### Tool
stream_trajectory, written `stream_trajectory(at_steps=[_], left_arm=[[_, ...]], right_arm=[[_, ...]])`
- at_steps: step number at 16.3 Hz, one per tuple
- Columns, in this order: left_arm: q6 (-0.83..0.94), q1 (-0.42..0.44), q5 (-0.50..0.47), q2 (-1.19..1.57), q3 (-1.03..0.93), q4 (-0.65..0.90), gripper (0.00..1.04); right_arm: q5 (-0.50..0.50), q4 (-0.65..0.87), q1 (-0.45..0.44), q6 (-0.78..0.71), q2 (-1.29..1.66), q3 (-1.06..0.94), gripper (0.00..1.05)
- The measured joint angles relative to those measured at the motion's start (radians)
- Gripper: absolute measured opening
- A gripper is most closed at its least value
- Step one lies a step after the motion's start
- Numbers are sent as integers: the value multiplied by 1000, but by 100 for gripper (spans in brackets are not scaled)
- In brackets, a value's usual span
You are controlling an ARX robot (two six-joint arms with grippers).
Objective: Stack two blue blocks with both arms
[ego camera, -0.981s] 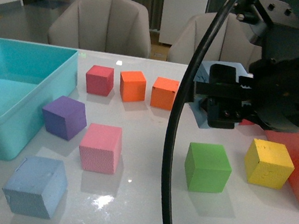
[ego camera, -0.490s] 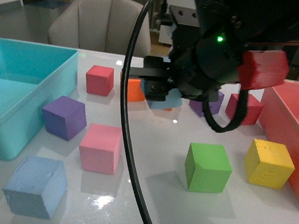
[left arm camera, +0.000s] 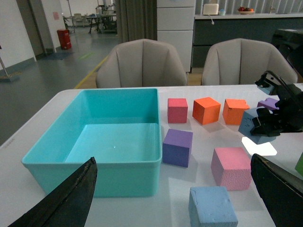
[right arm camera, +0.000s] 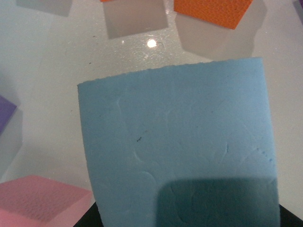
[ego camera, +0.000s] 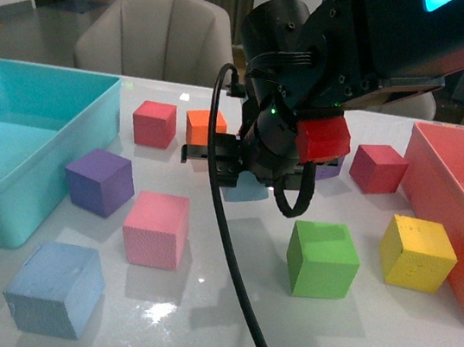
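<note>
One pale blue block [ego camera: 53, 286] lies on the white table near the front left; it also shows in the left wrist view [left arm camera: 212, 206], between and beyond the open fingers of my left gripper [left arm camera: 173, 163], which is empty. My right gripper [ego camera: 244, 180] is shut on the second blue block [ego camera: 251, 194] and holds it just above the table's middle, behind the pink cube [ego camera: 155, 229]. That held block fills the right wrist view [right arm camera: 180, 142] and shows in the left wrist view [left arm camera: 248, 125]. The two blue blocks are well apart.
A turquoise bin [ego camera: 8, 149] stands at the left and a pink bin [ego camera: 455, 198] at the right. A purple cube [ego camera: 100, 180], green cube [ego camera: 321, 258], yellow cube [ego camera: 417, 252], red cube [ego camera: 154, 123] and orange cube [ego camera: 206, 124] lie around. A black cable [ego camera: 231, 296] hangs across the front.
My right arm has swung from the right side to the table's middle, carrying the blue block leftward and lower. The blue block on the table has not moved.
</note>
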Motion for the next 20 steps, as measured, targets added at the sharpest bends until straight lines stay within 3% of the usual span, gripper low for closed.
stream_trajectory(at_steps=[9,11,16,20], left_arm=[[0,0,0,0,0,0,98],[0,0,0,0,0,0,98],[0,0,0,0,0,0,98],[0,0,0,0,0,0,98]], right_arm=[[62,-216,-6,130,196,302,43],[62,-222,-6,133,203,314,49],[53,-250,-11,142,231,351,100],[49,-241,-12,147,224,350,98]])
